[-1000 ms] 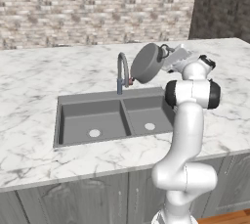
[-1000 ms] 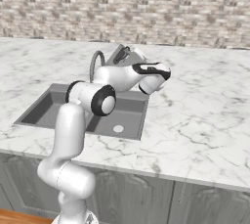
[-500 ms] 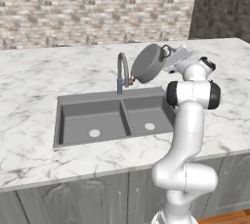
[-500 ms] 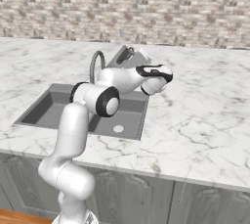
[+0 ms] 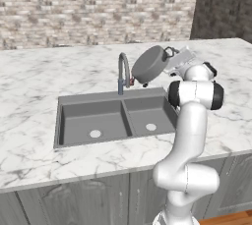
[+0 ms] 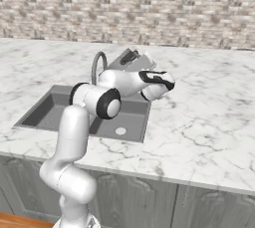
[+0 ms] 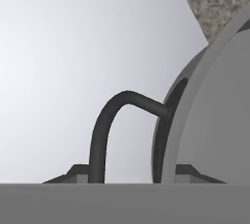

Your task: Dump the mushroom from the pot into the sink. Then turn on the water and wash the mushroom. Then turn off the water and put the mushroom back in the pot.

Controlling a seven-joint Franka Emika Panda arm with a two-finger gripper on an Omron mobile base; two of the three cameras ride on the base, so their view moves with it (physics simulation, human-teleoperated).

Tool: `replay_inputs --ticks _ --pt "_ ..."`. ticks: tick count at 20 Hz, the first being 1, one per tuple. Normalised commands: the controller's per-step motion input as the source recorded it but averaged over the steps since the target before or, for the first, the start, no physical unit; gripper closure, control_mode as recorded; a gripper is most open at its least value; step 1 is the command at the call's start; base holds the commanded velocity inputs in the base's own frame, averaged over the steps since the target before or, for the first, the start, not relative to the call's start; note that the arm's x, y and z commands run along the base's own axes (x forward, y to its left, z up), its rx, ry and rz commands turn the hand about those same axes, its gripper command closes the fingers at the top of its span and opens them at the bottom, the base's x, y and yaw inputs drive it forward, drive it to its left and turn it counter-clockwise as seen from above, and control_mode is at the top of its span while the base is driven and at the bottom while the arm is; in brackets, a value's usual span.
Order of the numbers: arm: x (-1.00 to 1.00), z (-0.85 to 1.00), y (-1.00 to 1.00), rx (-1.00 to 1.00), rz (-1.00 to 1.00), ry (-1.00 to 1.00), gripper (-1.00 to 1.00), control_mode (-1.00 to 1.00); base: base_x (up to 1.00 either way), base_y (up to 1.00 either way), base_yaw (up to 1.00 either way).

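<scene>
Pot [image 5: 148,65] tipped a bit further over sink [image 5: 88,123] rear vs prior, end effector [image 5: 169,61] pinching its handle.

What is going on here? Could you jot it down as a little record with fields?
pot: lifted, tipped on its side above the sink, beside the tap
held by: pincer, closed on a loop handle
sink: two basins, no water running
tap: curved, behind the divider
mushroom: cannot tell where it is
</scene>
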Motion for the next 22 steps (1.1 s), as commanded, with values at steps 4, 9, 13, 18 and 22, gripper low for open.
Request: replay_inputs --ticks 4,9,13,18,22 --pt "-0.02 0.00 -0.14 0.12 0.00 0.07 1.00 -1.00 0.00 0.00 0.00" --pt "-0.10 0.03 -0.17 0.07 0.00 0.02 1.00 -1.00 0.00 0.00 0.00" --pt "-0.73 0.51 -0.17 -0.06 -0.06 -0.11 1.00 -1.00 0.00 0.00 0.00" --pt "-0.86 0.49 -0.24 -0.18 -0.21 -0.06 1.00 -1.00 0.00 0.00 0.00" --pt "-0.71 0.36 -0.19 -0.22 -0.27 0.00 1.00 -1.00 0.00 0.00 0.00"
